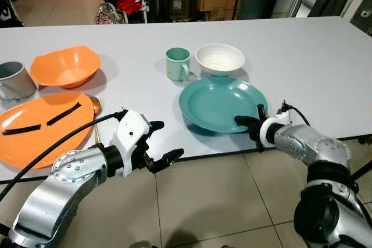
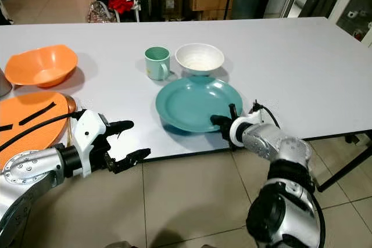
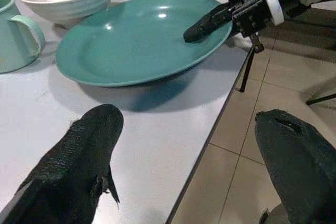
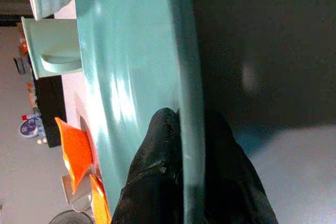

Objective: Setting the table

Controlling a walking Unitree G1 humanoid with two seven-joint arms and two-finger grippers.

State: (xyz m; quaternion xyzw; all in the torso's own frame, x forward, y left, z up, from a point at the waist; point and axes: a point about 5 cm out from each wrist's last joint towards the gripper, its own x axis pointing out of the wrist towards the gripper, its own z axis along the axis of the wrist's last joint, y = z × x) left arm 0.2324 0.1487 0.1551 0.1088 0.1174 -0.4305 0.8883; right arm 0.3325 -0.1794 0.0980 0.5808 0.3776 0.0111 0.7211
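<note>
A teal plate point(image 1: 218, 100) lies near the front edge of the white table point(image 1: 302, 56). My right gripper point(image 1: 251, 125) is shut on the plate's near rim, one finger above and one below, as the right wrist view shows on the rim point(image 4: 181, 129). Just behind the plate stand a mint cup point(image 1: 177, 63) and a white bowl point(image 1: 220, 58). My left gripper point(image 1: 167, 139) hangs open at the table's front edge, left of the plate, with nothing between its fingers point(image 3: 84, 156).
At the left lie an orange plate point(image 1: 52, 137) with two strips of black tape point(image 1: 64, 113), an orange bowl point(image 1: 64, 67), a grey mug point(image 1: 14, 79) and a spoon point(image 1: 95, 107). Tiled floor point(image 1: 209, 201) lies below the table edge. Boxes and shelves stand behind the table.
</note>
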